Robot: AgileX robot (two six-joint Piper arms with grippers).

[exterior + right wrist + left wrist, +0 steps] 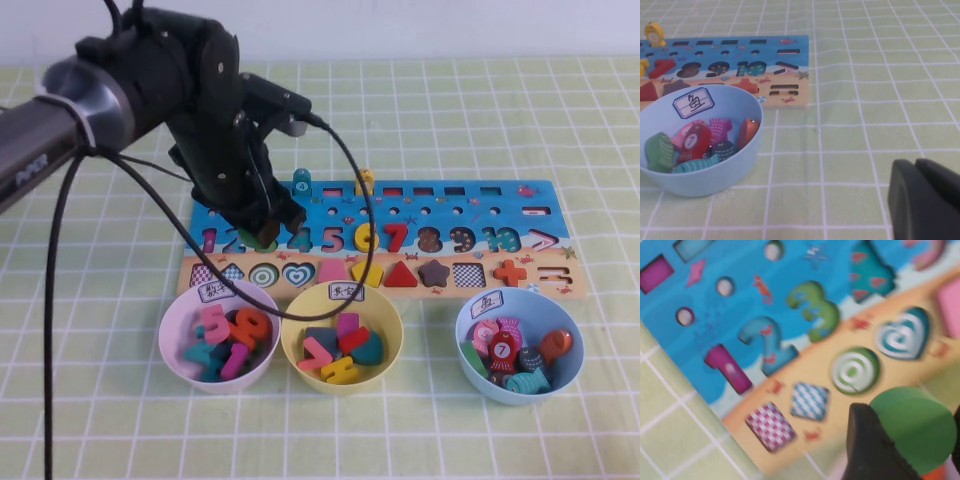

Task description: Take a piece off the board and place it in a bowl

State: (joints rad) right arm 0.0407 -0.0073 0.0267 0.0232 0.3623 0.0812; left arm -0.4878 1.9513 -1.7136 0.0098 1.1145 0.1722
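My left gripper (910, 440), matt black plastic, above board's left end, clamps smooth matt green wooden disc (912, 426). Board (440, 215): painted wood, slight sheen. Yellow bowl (390, 352): smooth glossy plastic, paper label. My right gripper (927, 200): matt black, low at table's right, over checked cloth (865, 100).

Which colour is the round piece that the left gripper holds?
Plain green piece, held by the left gripper; best in the left wrist view.

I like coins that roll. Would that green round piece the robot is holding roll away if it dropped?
Probably, if the green piece lands on its edge; flat, it should just lie still. It looks stiff, solid wood, and the left gripper pinches it without bending it. The right gripper sits parked past the blue bowl.
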